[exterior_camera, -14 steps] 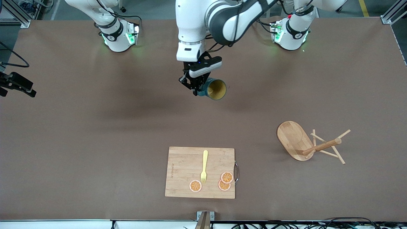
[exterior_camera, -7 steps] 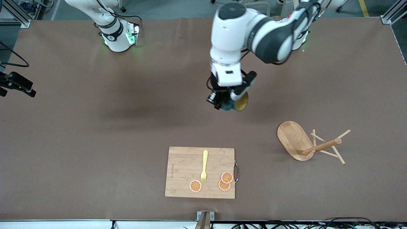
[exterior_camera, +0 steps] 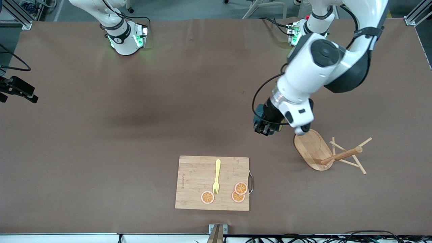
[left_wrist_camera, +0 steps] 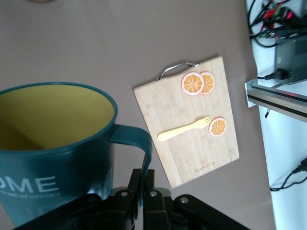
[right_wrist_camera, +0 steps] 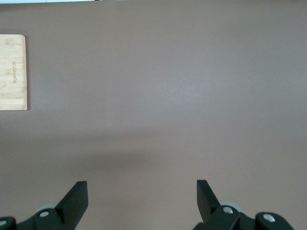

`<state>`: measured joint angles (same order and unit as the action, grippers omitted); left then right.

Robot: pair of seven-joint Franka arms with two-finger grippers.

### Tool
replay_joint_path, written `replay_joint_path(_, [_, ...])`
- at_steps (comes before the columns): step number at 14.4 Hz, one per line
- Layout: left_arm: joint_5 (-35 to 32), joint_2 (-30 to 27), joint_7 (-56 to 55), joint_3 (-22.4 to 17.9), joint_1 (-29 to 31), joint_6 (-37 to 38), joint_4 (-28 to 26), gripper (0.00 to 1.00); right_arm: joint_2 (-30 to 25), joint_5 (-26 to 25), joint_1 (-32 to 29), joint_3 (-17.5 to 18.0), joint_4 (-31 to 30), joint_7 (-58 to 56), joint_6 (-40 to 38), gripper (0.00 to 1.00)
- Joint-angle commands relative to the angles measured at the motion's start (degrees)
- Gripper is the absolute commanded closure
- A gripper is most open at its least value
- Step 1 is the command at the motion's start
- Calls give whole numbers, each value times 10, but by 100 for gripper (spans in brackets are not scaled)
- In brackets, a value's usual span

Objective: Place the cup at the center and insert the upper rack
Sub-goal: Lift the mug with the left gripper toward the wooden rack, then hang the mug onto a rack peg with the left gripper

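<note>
A brown matte worktop (exterior_camera: 135, 135) fills nearly the whole front view; grey floor, metal frame posts and dark cables show past its edges. The left arm reaches out from its base, its white and black links covering much of its own gripper. The rectangular bamboo cutting board (exterior_camera: 212, 183) lies near the front camera's edge of the worktop, with a metal handle on its short side toward the left arm's end. The mug tree (exterior_camera: 325, 152) stands upright toward the left arm's end of the worktop, oval base flat, post and thin pegs pointing up.

The left gripper (exterior_camera: 266, 127) hangs over bare worktop just beside the mug tree's base, fingers pressed tight on the handle of the dark teal cup (left_wrist_camera: 55, 158). In the front view only a sliver of the cup shows under the wrist; the left wrist view shows its yellowish inside and part of its white lettering, cut off at the edge.

The right arm waits; its gripper (right_wrist_camera: 142, 199) has fingers spread wide over bare worktop and holds nothing.

On the board lie a yellow fork (exterior_camera: 216, 176) and three orange slices (exterior_camera: 238, 192).
</note>
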<state>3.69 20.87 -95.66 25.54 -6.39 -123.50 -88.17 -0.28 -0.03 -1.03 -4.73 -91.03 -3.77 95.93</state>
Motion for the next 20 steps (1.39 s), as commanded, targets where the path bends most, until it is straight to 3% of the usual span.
replay_joint_path(1, [90,-11,56,6,39,-6,-25,100,-14,-3,7,-4,-11,5,2,0])
replay_joint_path(5, [126,-11,65,8,89,-5,-44,100,-14,-3,7,-4,-11,5,2,0])
replay_joint_path(13, [230,-17,201,29,197,1,-70,100,-14,-3,8,-4,-11,5,2,0])
replay_joint_path(20, [274,-9,294,29,243,2,-75,100,-14,-3,8,-4,-11,5,2,0])
